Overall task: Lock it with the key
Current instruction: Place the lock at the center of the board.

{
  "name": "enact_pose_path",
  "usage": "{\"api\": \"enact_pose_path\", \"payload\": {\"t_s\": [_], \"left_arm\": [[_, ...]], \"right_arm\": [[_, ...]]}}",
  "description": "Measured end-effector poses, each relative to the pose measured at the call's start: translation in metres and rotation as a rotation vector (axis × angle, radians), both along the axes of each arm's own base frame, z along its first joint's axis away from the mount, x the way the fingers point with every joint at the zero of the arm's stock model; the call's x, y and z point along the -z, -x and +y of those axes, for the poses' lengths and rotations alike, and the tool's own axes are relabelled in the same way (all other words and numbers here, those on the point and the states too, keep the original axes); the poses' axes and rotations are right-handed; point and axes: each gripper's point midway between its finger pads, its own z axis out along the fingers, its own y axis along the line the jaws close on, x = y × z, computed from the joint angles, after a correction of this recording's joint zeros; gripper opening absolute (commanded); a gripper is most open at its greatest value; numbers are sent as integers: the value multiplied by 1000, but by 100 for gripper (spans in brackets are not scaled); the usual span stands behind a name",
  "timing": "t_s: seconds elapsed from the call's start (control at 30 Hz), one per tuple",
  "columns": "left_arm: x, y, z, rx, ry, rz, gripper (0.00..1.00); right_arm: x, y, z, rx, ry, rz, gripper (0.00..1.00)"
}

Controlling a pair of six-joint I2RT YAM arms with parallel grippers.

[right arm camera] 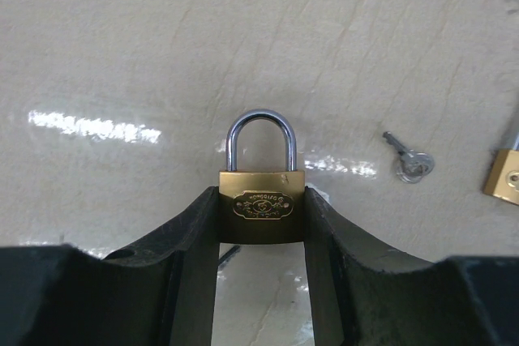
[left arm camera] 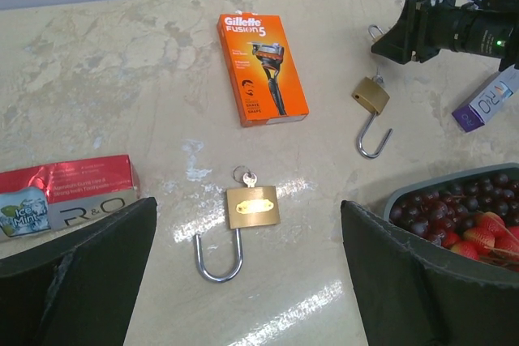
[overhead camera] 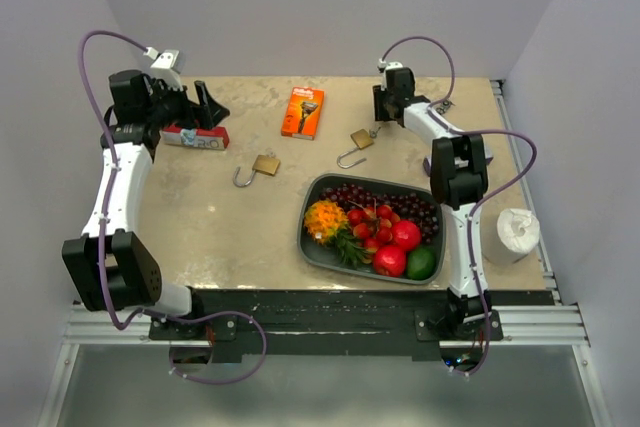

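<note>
My right gripper (overhead camera: 383, 107) is shut on a small brass padlock (right arm camera: 262, 215) with its shackle closed, held upright between both fingers (right arm camera: 190, 228) just above the table at the back. A loose key (right arm camera: 409, 161) lies on the table to its right. A second brass padlock (overhead camera: 358, 142), shackle open, lies in front of that gripper. A third brass padlock (left arm camera: 253, 207), shackle open and a key (left arm camera: 248, 177) in its body, lies mid-table. My left gripper (overhead camera: 210, 107) is open and empty at the back left, looking over that third padlock.
An orange Gillette razor box (overhead camera: 302, 112) lies at the back centre. A red box (overhead camera: 197, 137) lies under my left gripper. A grey tray (overhead camera: 310, 245) of fruit sits front right. A white paper roll (overhead camera: 515, 235) stands at the right edge. A purple-white tube (left arm camera: 486, 101) lies near the right arm.
</note>
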Motion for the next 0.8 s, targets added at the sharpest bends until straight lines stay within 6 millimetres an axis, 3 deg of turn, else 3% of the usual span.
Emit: {"api": "enact_pose_path", "payload": {"t_s": [0.17,0.27,0.8], "left_arm": [[4,0,0,0,2,12,100],[6,-1,0,0,3,18,99],[15,-3,0,5,10,47,99]], "right_arm": [[0,-6,-12,45,4,-10,9],[0,-6,-14,52,1,-11,19],[-3,-7,-19,108,-3,-13,24]]}}
